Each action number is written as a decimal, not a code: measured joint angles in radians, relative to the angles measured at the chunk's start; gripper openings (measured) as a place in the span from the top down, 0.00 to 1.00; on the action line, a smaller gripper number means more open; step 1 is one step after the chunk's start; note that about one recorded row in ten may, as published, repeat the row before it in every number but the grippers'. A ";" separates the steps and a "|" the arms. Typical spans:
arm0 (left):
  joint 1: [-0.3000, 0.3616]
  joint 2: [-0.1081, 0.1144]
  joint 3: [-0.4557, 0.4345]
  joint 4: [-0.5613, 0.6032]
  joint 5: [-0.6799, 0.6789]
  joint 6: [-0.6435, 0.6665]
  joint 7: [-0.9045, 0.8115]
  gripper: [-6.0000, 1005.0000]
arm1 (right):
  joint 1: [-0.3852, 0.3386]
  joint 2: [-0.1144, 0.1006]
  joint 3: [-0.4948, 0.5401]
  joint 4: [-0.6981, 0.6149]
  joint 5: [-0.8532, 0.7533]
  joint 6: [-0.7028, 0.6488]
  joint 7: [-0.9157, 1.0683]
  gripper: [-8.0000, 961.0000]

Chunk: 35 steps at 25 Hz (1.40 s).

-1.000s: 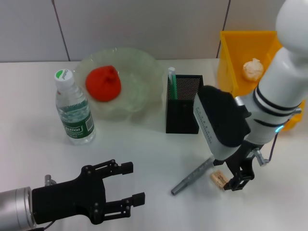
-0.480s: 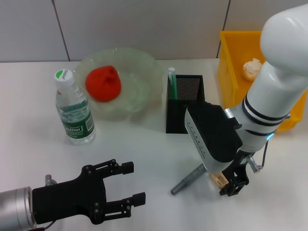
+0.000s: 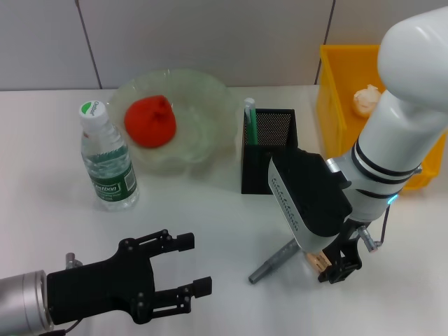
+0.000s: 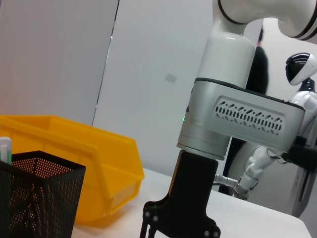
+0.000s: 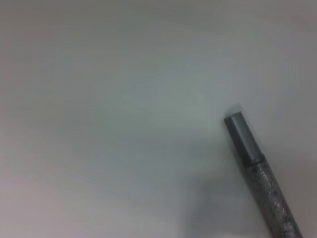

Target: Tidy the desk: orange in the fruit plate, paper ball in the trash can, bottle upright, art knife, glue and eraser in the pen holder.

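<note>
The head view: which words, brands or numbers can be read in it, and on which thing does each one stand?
Bottle, green label: white brand lettering, too blurred to read.
Bottle cap: a green round mark with small lettering, too small to read.
No other thing in this view carries text.

1. Orange (image 3: pixel 150 121) sits in the fruit plate (image 3: pixel 203 98), bottle (image 3: pixel 106 159) just left
2. Pen holder (image 3: pixel 268 150) right of the plate, glue (image 3: pixel 250 120) inside
3. Paper ball (image 3: pixel 367 99) in the trash can (image 3: pixel 340 91), far right
4. Art knife (image 3: pixel 274 261) lies in front of the holder, eraser (image 3: pixel 317 260) beside it
</note>
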 joint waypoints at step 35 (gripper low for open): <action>-0.005 0.003 0.004 -0.006 0.004 0.003 0.007 0.25 | 0.024 -0.012 0.635 -0.215 0.103 -0.046 0.243 0.57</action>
